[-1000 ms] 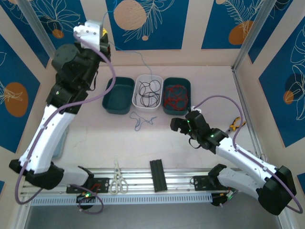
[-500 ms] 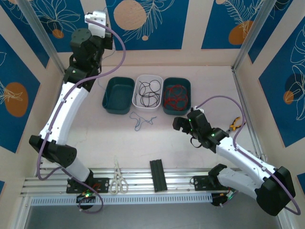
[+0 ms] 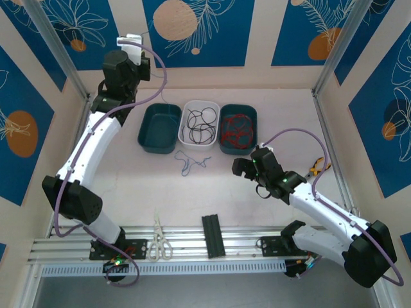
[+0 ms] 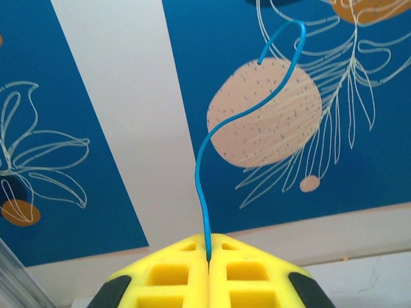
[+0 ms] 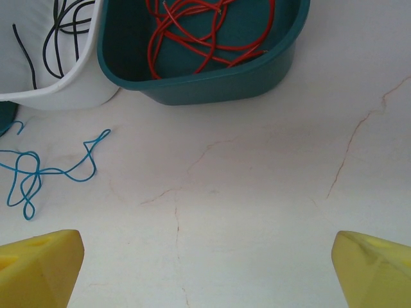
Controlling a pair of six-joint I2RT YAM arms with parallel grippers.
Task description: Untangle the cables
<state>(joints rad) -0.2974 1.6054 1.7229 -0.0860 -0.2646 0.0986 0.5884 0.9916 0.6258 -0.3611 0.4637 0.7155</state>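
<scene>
Two colours sit sorted: black cables and red cables. Left fingers pinch a blue cable; right fingers gape; a blue tangle lies unsorted.

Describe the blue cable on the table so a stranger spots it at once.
Three trays stand in a row at the table's far middle, a white tray between two teal ones. In front of the white tray lies the blue cable, a loose squiggle. Unlike the black cables and red cables, it sits in no tray.

Red cables are lying in the green tray, black cables in the white tray, a blue cable on the table.
</scene>
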